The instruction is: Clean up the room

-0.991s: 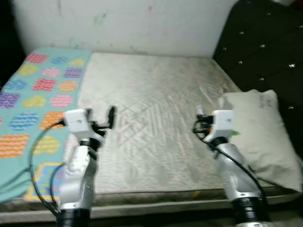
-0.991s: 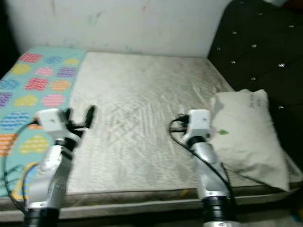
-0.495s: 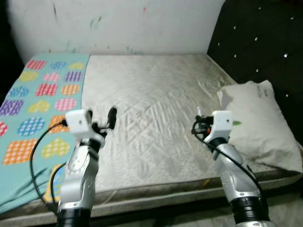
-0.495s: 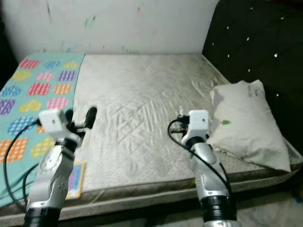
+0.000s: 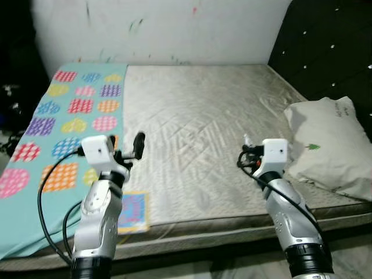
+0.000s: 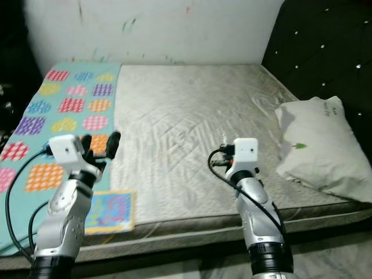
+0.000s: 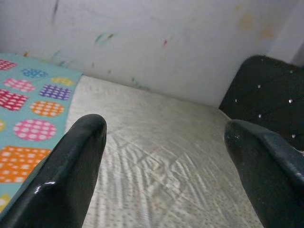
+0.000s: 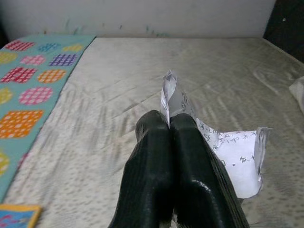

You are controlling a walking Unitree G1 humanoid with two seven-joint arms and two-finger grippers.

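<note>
- Grey-beige quilted mattress (image 5: 197, 122): bare, fills the centre of the head views, running back to the wall.
- Wall (image 5: 174, 29): white, with small paint marks, across the top of the frame.
- Headboard (image 5: 331, 52): black, tufted with shiny studs, upper right of the frame.
- Pillow (image 5: 328, 148): off-white, with a small green mark, lying at the mattress's right edge below the headboard.
- Blanket (image 5: 52, 133): turquoise, with dotted shapes in many colours, covering the left strip of the bed and hanging over its near edge.
- Book (image 6: 110, 210): flat, colourful, yellow-bordered, at the near edge of the bed in the lower left of the frame, just beside the blanket; it looks like a book, but I cannot tell for certain.
- Left gripper (image 5: 136, 146): raised over the line where blanket meets mattress, left of centre; fingers (image 7: 71, 175) spread wide apart, nothing between them.
- Right gripper (image 8: 169, 124): raised over the near part of the mattress, right of centre, just left of the pillow; fingers pressed together on the paper.
- Paper (image 8: 237, 156): white, crumpled, with handwritten lines; one corner sticks up between the right gripper's fingertips and the rest hangs out to the side, above the mattress.
- Cables (image 5: 49, 197): black, looping from the left wrist down the silver arm in the lower left of the frame.
</note>
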